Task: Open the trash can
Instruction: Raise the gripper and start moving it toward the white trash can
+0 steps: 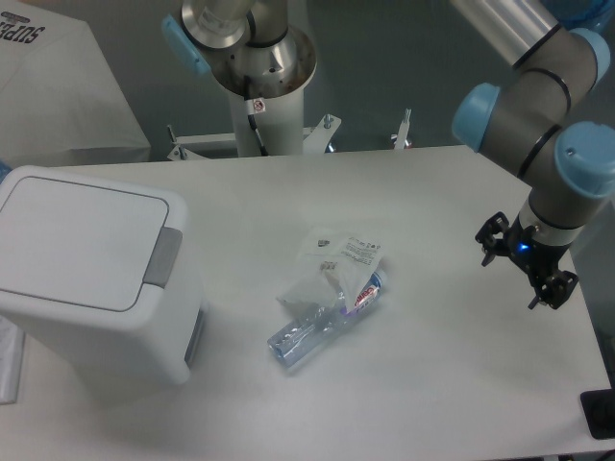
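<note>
One white table [461,384]: trash can [91,269] left, bottle [322,327] centre.

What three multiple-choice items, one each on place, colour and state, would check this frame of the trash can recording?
1. Where does the trash can stand?
A. left side of the table
B. right side
C. on the floor

2. What colour is the latch strip on its lid?
A. blue
B. grey
C. red

3. What state is the lid in?
A. open
B. removed
C. closed

Answers: 1 A, the bin sits at the left edge of the table, far from the claw at the right. 2 B, the strip is grey against the white lid. 3 C, the lid lies flat on the bin, and the crumpled bottle lies on the table in between.
</note>
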`<state>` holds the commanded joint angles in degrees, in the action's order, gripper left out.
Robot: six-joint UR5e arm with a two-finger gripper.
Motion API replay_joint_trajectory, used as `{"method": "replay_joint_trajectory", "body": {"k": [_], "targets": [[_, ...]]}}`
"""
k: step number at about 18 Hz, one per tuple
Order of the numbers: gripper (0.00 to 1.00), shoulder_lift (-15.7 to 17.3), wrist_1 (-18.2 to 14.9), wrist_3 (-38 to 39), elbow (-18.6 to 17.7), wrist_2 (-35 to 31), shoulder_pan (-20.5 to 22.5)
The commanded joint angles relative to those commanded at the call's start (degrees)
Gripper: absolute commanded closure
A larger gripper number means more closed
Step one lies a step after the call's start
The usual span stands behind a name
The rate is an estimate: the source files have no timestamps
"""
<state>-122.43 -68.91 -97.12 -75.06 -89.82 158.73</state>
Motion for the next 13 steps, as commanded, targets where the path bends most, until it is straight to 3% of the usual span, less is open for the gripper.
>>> {"method": "replay_joint_trajectory", "body": {"k": [5, 9, 13], "targets": [[0.0, 0.44, 0.0, -0.26, -0.7, -0.35, 0.17], [0.0, 1.31, -0.17, -0.88, -0.62, -8.51, -0.17], [0.0, 1.58, -0.44, -1.05, -0.7, -8.44, 0.09]]}}
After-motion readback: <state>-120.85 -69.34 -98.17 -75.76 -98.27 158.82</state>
